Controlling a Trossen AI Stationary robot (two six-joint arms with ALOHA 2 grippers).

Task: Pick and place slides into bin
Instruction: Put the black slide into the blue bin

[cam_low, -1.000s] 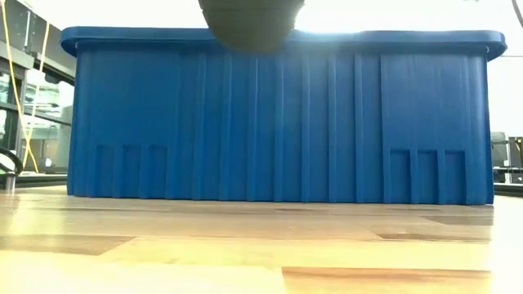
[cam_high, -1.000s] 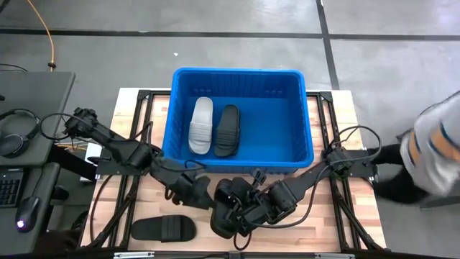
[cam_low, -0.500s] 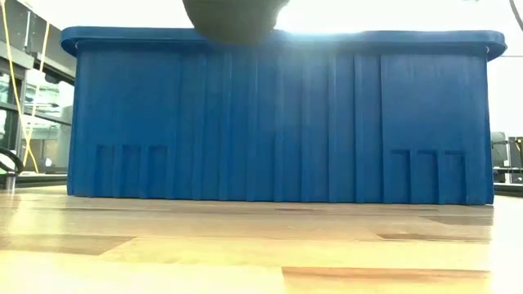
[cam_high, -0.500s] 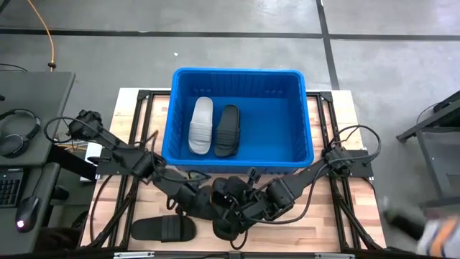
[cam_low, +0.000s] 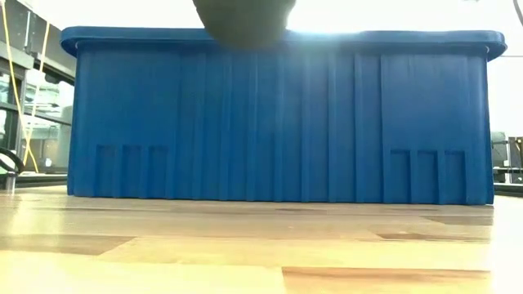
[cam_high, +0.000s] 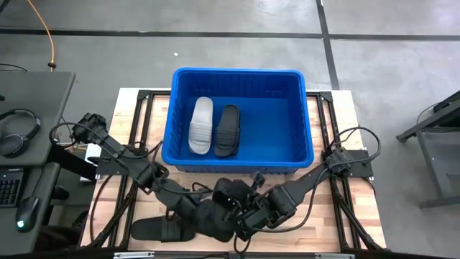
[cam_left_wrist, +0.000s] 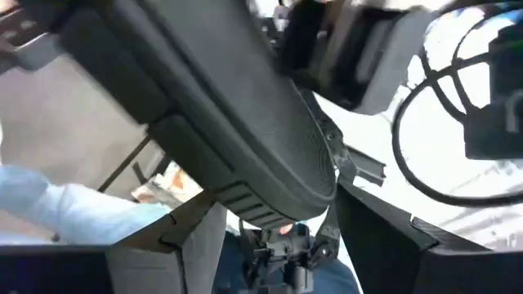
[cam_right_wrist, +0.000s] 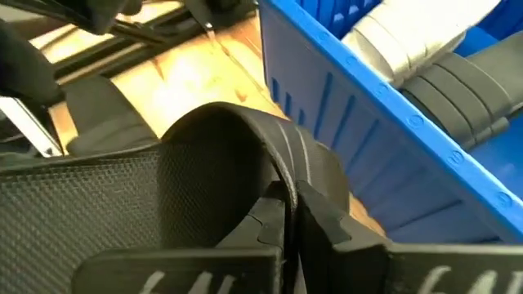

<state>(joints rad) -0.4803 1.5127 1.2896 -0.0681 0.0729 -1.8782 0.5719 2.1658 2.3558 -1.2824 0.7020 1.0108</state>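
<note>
Wooden planks run under the ribbed blue bin (cam_high: pixel 302 115), which holds a grey slide (cam_high: pixel 201 125) and a black slide (cam_high: pixel 227 130). Near the front edge, the right gripper (cam_high: pixel 231 208) pinches a textured black slide's strap (cam_right_wrist: pixel 286 159), with the left gripper (cam_high: pixel 192 207) spread beside it. Next, I'd guess, comes a handover to the left gripper.

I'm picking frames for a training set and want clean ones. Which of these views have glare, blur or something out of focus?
Low view: bright backlight washes out the room above the bin, and a dark out-of-focus shape hangs at the top. Left wrist view: a black slide fills the picture, close and soft, with blown-out white behind. Right wrist view: the slide's strap is soft and close. High view: evenly lit, sharp.
</note>
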